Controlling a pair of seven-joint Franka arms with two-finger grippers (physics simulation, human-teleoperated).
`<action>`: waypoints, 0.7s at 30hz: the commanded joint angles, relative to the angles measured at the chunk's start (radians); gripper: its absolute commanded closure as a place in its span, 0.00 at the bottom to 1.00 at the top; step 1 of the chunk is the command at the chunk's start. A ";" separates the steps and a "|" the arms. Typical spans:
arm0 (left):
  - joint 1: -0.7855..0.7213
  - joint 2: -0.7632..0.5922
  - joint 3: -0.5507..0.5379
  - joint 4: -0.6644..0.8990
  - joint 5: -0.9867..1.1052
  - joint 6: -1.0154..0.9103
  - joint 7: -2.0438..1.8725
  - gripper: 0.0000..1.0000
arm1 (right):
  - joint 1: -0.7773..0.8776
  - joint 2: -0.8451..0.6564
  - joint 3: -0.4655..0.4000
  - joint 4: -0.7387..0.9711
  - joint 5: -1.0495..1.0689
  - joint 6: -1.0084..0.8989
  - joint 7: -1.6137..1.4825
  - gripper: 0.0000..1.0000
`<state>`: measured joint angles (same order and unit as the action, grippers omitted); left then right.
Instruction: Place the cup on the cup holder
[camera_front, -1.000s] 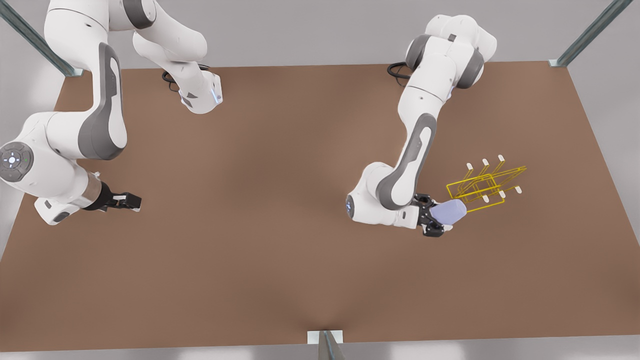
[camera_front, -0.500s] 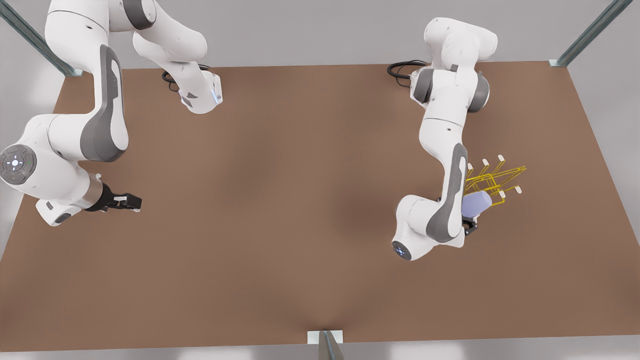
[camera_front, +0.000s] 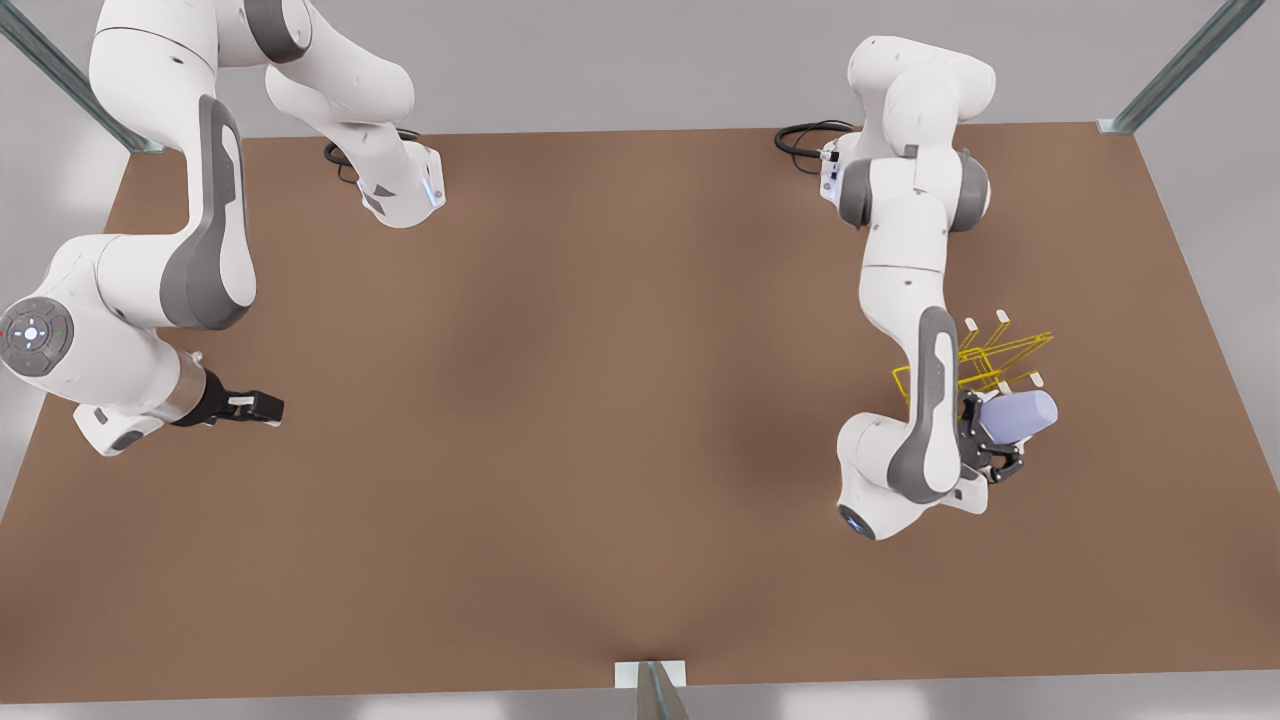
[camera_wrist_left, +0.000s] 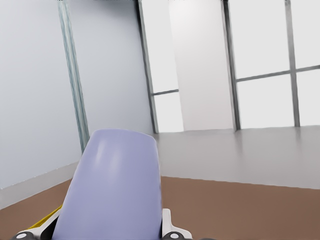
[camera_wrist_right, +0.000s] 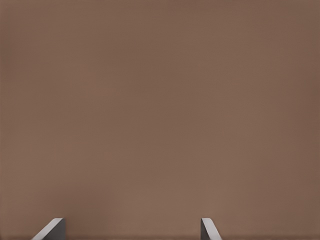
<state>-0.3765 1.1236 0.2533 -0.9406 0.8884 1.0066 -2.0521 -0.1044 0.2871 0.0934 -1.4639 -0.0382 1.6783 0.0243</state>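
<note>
Brown table; left gripper clamps cup.

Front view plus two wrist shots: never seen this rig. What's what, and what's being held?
These are simulator renders of two white robot arms bolted to a brown table. The front view looks down on the whole scene; each wrist shot comes from a camera on one arm. The left pincer, on the front view's right, is shut on a lavender cup, seen close up in the left wrist view, beside a yellow wire cup holder. The right pincer, on the front view's left, waits open over bare table.
</note>
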 joint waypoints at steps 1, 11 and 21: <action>0.010 -0.001 0.001 -0.003 0.015 -0.003 0.147 0.16 | 0.000 0.000 0.000 0.000 0.001 0.000 0.005 0.00; 0.014 -0.042 -0.002 -0.103 -0.094 0.004 0.026 0.16 | -0.001 0.003 -0.001 0.000 0.006 0.000 -0.001 0.00; 0.013 -0.111 -0.002 -0.240 -0.098 0.107 -0.066 0.16 | -0.001 0.006 -0.001 0.000 0.004 0.001 0.000 0.00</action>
<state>-0.3644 1.0206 0.2509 -1.1694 0.7903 1.0674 -2.0477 -0.1059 0.2941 0.0919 -1.4639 -0.0340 1.6788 0.0248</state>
